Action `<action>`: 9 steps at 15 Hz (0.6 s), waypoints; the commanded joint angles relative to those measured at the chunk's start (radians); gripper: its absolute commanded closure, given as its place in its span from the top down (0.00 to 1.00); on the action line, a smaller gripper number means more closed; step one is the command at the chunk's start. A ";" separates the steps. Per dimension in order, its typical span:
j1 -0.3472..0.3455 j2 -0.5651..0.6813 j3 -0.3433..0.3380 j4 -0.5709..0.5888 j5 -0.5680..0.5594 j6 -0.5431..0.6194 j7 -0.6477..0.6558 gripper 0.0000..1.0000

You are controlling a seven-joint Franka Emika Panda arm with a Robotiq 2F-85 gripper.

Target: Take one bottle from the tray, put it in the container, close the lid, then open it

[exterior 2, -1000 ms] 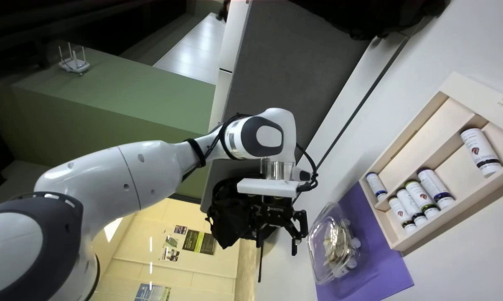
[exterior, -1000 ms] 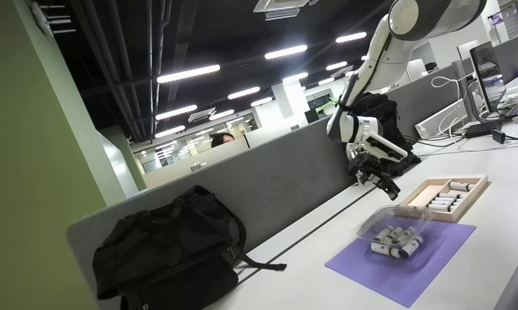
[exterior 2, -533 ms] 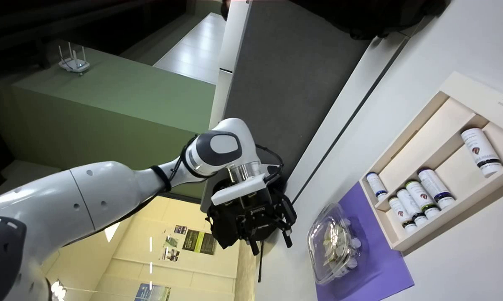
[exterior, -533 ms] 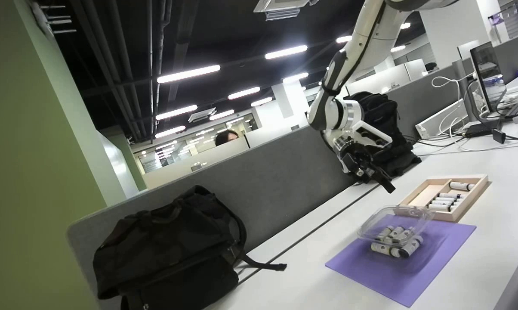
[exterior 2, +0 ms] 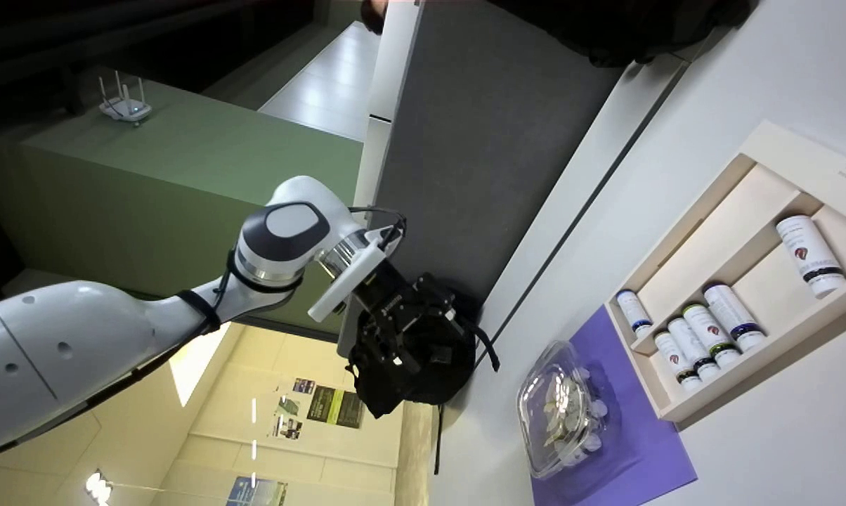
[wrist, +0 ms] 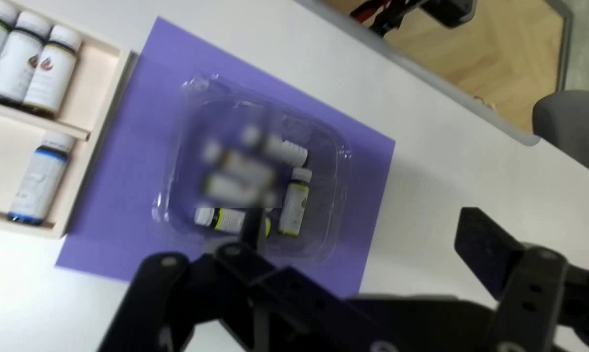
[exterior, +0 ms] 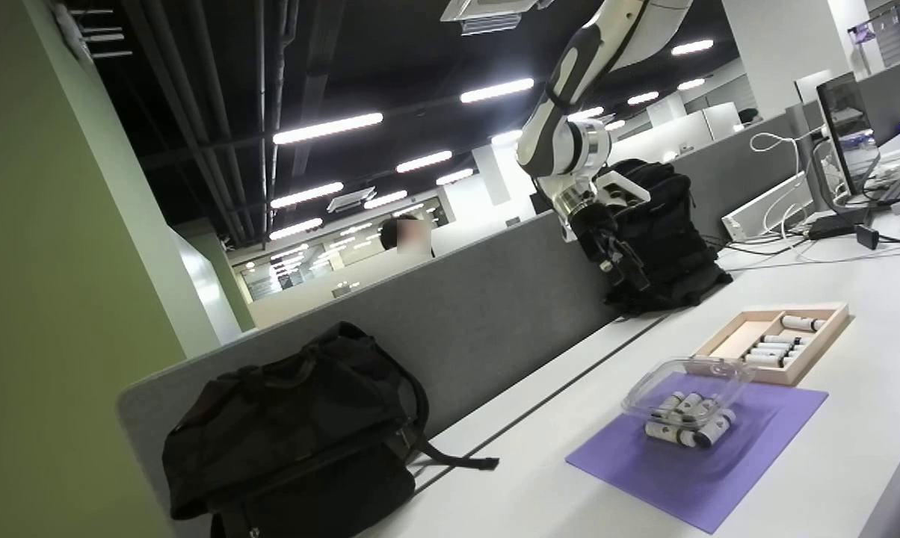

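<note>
The clear plastic container (exterior: 633,396) sits on the purple mat with several small bottles (exterior: 712,430) inside. It also shows in the wrist view (wrist: 324,205). Whether its lid is shut I cannot tell. The shallow wooden tray (exterior 2: 732,225) stands beside it. It holds several white-labelled bottles (exterior 2: 729,316) side by side, one bottle (exterior 2: 809,253) apart from them, and a blue-banded bottle (exterior 2: 634,309) in the other compartment. My gripper (wrist: 368,237) is open and empty. In both exterior views it hangs high above the table, away from the container and tray.
A black backpack (exterior: 678,217) stands behind the gripper, close to it, against the grey partition (exterior: 495,291). Another black backpack (exterior: 293,433) leans on the partition. The purple mat (exterior: 622,459) lies on the white table. A person's head shows beyond the partition.
My gripper has risen and drawn back from the container, toward the partition, and its wrist has tilted. The container, bottles and tray have not moved.
</note>
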 commanded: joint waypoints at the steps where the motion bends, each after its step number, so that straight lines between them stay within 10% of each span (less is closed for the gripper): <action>1: -0.017 -0.115 -0.022 -0.061 -0.001 0.144 0.000 1.00; 9: -0.021 -0.097 -0.031 -0.025 -0.002 0.134 0.001 1.00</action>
